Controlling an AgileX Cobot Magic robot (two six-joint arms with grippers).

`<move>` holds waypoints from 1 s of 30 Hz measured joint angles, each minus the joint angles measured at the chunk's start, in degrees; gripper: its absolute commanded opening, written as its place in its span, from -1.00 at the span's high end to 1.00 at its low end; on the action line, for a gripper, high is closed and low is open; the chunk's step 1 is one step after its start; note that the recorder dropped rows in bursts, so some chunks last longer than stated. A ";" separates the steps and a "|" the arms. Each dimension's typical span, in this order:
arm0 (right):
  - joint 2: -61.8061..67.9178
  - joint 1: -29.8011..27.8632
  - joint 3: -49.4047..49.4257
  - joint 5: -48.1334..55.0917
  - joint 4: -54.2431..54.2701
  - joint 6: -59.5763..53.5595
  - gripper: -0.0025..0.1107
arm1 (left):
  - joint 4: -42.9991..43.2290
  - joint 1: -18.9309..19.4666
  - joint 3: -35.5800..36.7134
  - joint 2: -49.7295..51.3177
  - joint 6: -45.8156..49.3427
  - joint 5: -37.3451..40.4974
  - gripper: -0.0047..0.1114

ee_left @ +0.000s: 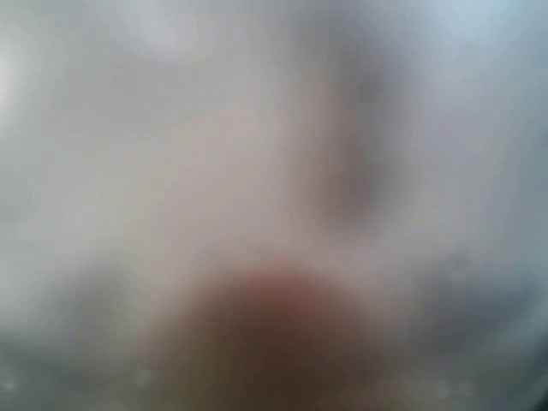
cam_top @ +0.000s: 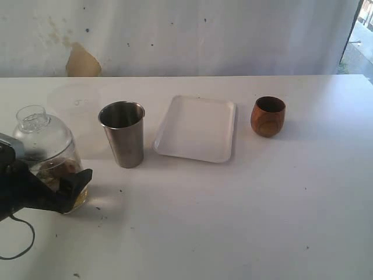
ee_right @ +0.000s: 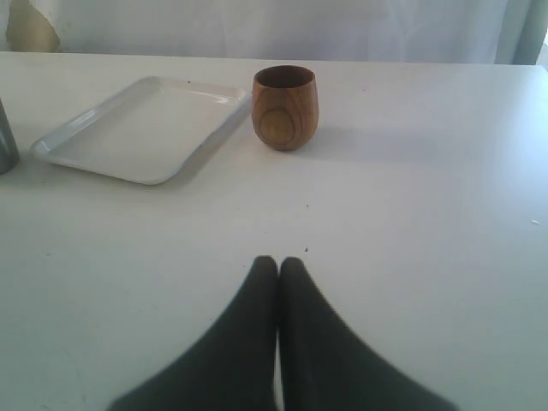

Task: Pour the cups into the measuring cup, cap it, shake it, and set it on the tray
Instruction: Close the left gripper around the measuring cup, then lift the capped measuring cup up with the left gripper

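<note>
The measuring cup (cam_top: 49,160) stands at the table's left, capped with a clear dome lid (cam_top: 36,122), with brown contents in its base. My left gripper (cam_top: 69,179) reaches round its lower part; one dark finger (cam_top: 81,177) shows in front of it, and the jaws stand wide, open. The left wrist view is only a close grey blur with a brown patch (ee_left: 274,342). The steel tumbler (cam_top: 123,134) stands just left of the white tray (cam_top: 195,129), the wooden cup (cam_top: 268,115) to its right. My right gripper (ee_right: 278,261) is shut and empty, well short of the wooden cup (ee_right: 284,107) and the tray (ee_right: 137,128).
A black cable (cam_top: 17,245) loops on the table below the left arm. A pale wall with a tan patch (cam_top: 81,61) runs behind the table's back edge. The tumbler's edge (ee_right: 4,137) shows in the right wrist view.
</note>
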 measured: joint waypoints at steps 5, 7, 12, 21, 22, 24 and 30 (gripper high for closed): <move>0.00 0.00 0.00 0.00 0.00 0.00 0.96 | 0.00 0.00 0.00 0.00 0.06 -0.62 -0.87; 0.00 0.00 0.00 0.00 0.00 0.00 0.96 | 0.10 0.00 0.00 0.00 0.06 -0.66 -0.79; 0.00 0.00 0.00 0.00 0.00 0.00 0.96 | 0.10 0.00 0.00 0.00 -0.18 -0.94 0.16; 0.00 0.00 0.00 0.00 0.00 0.10 0.96 | 0.10 0.00 0.00 0.00 -3.00 -0.94 0.92; 0.00 0.00 0.00 0.00 0.00 0.10 0.96 | 0.10 0.00 0.00 0.00 -3.67 -1.06 0.92; 0.00 0.00 0.00 0.00 0.00 0.10 0.96 | 0.59 0.00 0.00 0.00 -6.01 -1.45 0.92; 0.00 0.00 0.00 0.00 0.00 0.10 0.96 | 7.40 0.03 0.11 -3.89 -13.79 -2.33 0.92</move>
